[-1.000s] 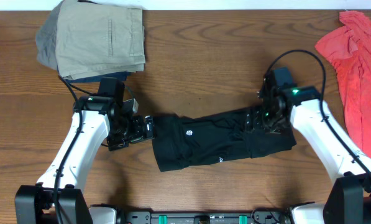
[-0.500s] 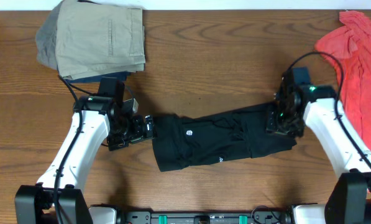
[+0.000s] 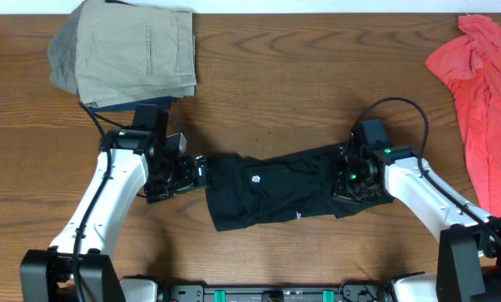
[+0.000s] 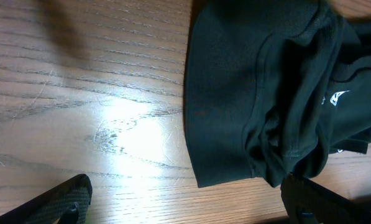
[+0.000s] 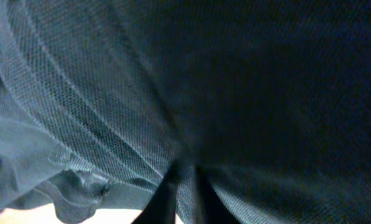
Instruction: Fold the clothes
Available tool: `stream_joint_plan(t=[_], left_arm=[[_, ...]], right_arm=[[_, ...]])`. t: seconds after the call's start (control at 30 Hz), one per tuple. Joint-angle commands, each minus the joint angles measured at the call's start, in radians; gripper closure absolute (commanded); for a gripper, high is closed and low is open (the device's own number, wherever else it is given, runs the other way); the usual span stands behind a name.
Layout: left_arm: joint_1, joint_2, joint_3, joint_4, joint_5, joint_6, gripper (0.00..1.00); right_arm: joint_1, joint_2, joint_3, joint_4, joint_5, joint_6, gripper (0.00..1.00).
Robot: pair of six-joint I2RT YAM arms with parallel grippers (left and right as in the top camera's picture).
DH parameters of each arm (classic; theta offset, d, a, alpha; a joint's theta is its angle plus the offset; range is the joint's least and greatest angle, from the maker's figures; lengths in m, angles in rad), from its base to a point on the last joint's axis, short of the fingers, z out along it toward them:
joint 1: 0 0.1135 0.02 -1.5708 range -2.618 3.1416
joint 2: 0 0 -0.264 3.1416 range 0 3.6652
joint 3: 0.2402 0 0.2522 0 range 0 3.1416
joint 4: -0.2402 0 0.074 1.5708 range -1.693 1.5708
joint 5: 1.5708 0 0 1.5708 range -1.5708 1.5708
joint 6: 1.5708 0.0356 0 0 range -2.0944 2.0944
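Observation:
A black garment lies crumpled across the middle of the wooden table, a small white logo on its left half. My right gripper is down on its right part and shut, pinching black mesh fabric between the fingertips. My left gripper rests just off the garment's left edge, open wide. In the left wrist view the garment lies ahead of the spread left gripper, with only bare wood between the fingers.
A folded beige pair of trousers sits on top of grey clothing at the back left. A red garment lies spread along the right edge. Bare wood shows between these piles.
My right gripper closed on the black fabric. It swung out to the right, then came back left over the garment's right part. The left arm has not moved.

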Motion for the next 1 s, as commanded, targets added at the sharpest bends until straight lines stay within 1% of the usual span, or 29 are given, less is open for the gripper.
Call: stream_joint_plan(t=[0.0, 0.07, 0.13, 0.17, 0.23, 0.27, 0.3, 0.37, 0.57, 0.67, 0.77, 0.83, 0.97], left_arm=[[0.005, -0.005, 0.002, 0.000, -0.004, 0.005, 0.02], [0.005, -0.005, 0.002, 0.000, -0.004, 0.005, 0.02], [0.005, -0.005, 0.002, 0.000, -0.004, 0.005, 0.02], [0.005, -0.005, 0.002, 0.000, -0.004, 0.005, 0.02], [0.005, -0.005, 0.002, 0.001, -0.004, 0.005, 0.02], [0.005, -0.005, 0.002, 0.001, -0.004, 0.005, 0.02], [0.005, -0.005, 0.002, 0.001, -0.004, 0.005, 0.02], [0.005, -0.005, 0.002, 0.001, -0.004, 0.005, 0.02], [0.005, -0.005, 0.002, 0.002, -0.004, 0.005, 0.02], [0.005, -0.005, 0.002, 0.003, -0.004, 0.005, 0.02], [0.005, -0.005, 0.002, 0.005, -0.004, 0.005, 0.02], [0.005, -0.005, 0.002, 0.005, -0.004, 0.005, 0.02], [0.005, -0.005, 0.002, 0.005, -0.004, 0.005, 0.02]], right_arm=[[-0.005, 0.002, 0.040, -0.030, -0.003, 0.021, 0.96], [-0.018, 0.002, 0.098, -0.084, -0.003, 0.013, 0.96], [-0.030, 0.002, 0.175, -0.143, -0.007, -0.003, 0.92], [-0.034, 0.002, 0.207, -0.161, -0.008, -0.012, 0.87], [-0.034, 0.002, 0.263, -0.173, -0.007, -0.035, 0.70], [-0.034, 0.002, 0.277, -0.171, -0.007, -0.043, 0.65], [-0.034, 0.002, 0.285, -0.165, -0.006, -0.046, 0.64], [-0.033, 0.002, 0.281, -0.153, 0.006, -0.045, 0.64], [-0.018, 0.026, 0.207, -0.124, 0.030, -0.034, 0.69], [-0.014, 0.047, 0.143, -0.051, 0.030, -0.034, 0.71], [-0.011, 0.076, 0.082, 0.063, 0.011, -0.034, 0.72], [-0.010, 0.101, 0.064, 0.113, -0.014, -0.031, 0.72], [-0.009, 0.147, 0.066, 0.162, -0.027, -0.023, 0.72]])
